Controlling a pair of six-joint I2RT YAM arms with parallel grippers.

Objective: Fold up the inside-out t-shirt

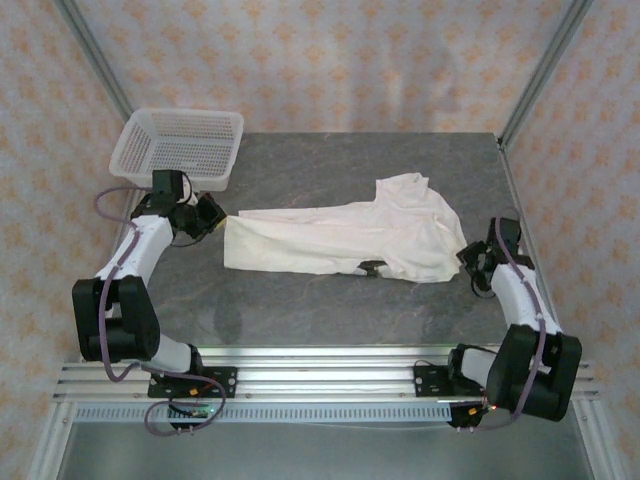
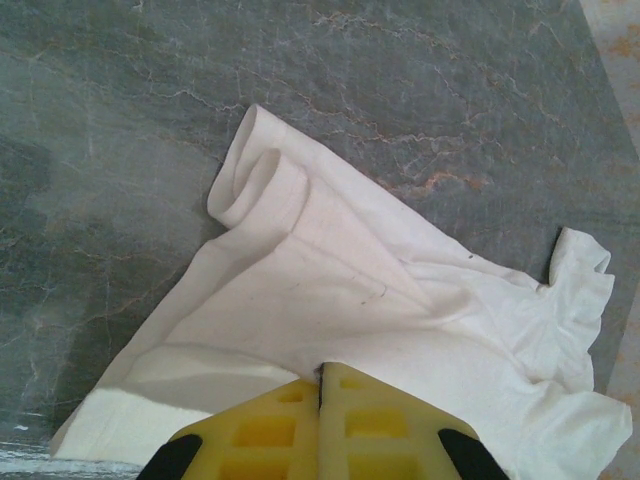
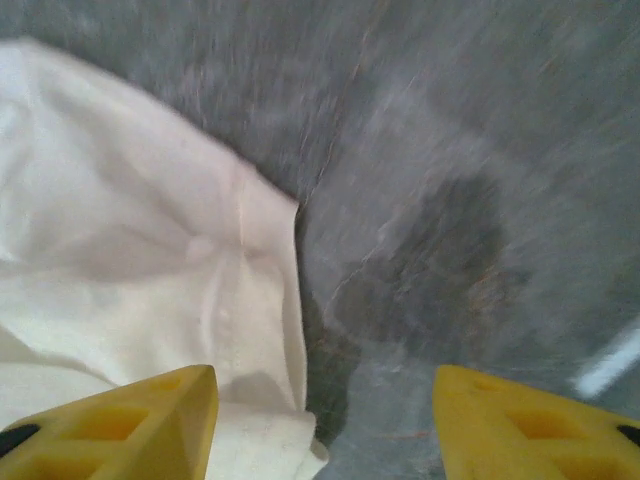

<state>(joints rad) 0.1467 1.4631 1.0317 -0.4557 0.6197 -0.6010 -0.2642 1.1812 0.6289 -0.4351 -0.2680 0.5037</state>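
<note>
The inside-out t-shirt [image 1: 350,240] lies stretched left to right across the grey table, cream-white and wrinkled, with a small dark tag [image 1: 372,268] at its near edge. My left gripper [image 1: 215,215] is at its left end. In the left wrist view the yellow jaws are pressed together, and my left gripper [image 2: 322,375] pinches a fold of the shirt [image 2: 350,290]. My right gripper [image 1: 472,262] sits at the shirt's right end. It is open [image 3: 325,385], its left finger over the shirt and the shirt's edge [image 3: 130,250] between the fingers.
A white plastic mesh basket [image 1: 180,145] stands at the back left corner, just behind the left arm. Metal frame posts rise at both back corners. The table [image 1: 330,310] shows bare grey stone in front of and behind the shirt.
</note>
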